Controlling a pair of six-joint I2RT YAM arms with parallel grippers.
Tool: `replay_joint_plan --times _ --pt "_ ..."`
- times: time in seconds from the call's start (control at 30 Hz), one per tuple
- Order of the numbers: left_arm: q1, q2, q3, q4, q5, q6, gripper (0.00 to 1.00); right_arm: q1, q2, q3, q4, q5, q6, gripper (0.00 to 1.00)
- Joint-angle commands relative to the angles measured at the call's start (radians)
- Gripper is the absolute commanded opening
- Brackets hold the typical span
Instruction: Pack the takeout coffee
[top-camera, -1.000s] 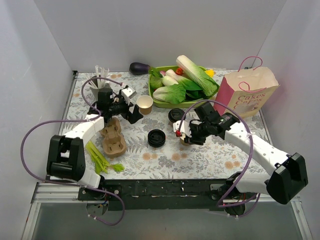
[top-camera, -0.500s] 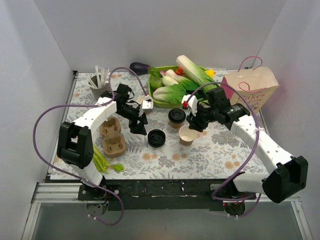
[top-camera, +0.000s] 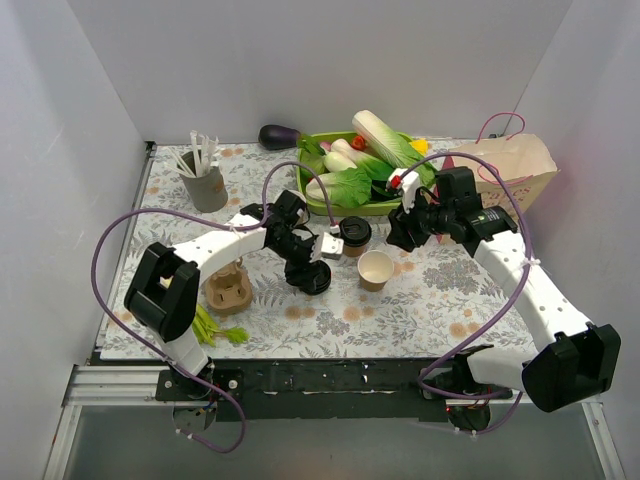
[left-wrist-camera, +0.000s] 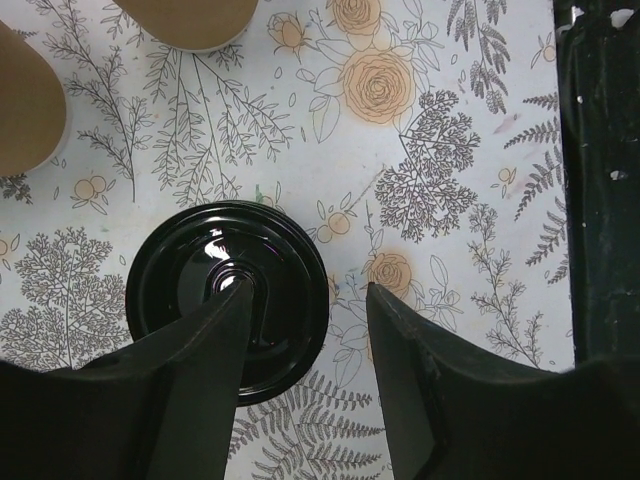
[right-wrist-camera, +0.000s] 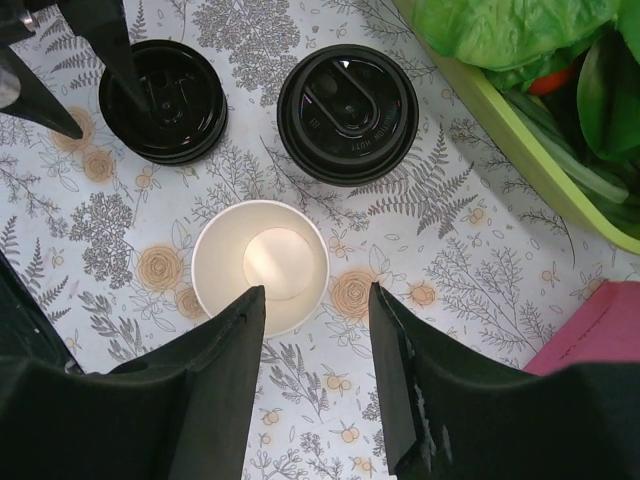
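Note:
One takeout coffee cup (top-camera: 352, 232) stands lidded beside the green tray; its black lid (right-wrist-camera: 347, 112) fills the top of the right wrist view. A second cup (top-camera: 375, 268) stands open and lidless, cream inside (right-wrist-camera: 260, 265). A loose black lid (left-wrist-camera: 228, 300) lies flat on the cloth, also seen as the loose lid (right-wrist-camera: 163, 100) from the right wrist. My left gripper (left-wrist-camera: 308, 290) hangs open over it, one finger above the lid's centre, the other beyond its right rim. My right gripper (right-wrist-camera: 315, 300) is open and empty, above the cloth just past the open cup.
A brown pulp cup tray (top-camera: 225, 290) and celery (top-camera: 205, 325) lie at the left. A grey cup of white sticks (top-camera: 205, 185) stands at the back left. The green tray (top-camera: 330, 205) of vegetables, an eggplant (top-camera: 278, 135) and a paper bag (top-camera: 505, 180) line the back.
My left arm has swung right from beside the cup tray to the loose lid, its jaws narrowing. My right gripper has let go of the open cup and pulled back to the right.

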Motion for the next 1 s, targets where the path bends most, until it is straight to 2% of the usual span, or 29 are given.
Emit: replay_joint_plan --times 0.0,0.33,0.77,0.83,0.97 --pt "-0.019 0.016 -0.026 0.058 -0.053 -0.009 0.48 -0.016 -0.038 -0.022 0.028 -0.029 0.027 0.54" --pt "-0.033 0.025 -0.067 0.075 -0.073 0.013 0.43 -0.034 -0.036 -0.044 0.038 -0.021 0.027 0.54" --pt "-0.031 0.013 -0.022 0.055 -0.057 -0.065 0.22 -0.037 -0.018 -0.056 0.028 -0.031 0.012 0.52" --pt "-0.03 -0.01 -0.015 0.047 -0.048 -0.085 0.14 -0.042 -0.013 -0.074 0.029 -0.018 -0.008 0.52" --pt "-0.028 -0.058 -0.021 0.058 -0.028 -0.15 0.12 -0.057 0.016 -0.08 0.032 0.003 -0.043 0.51"
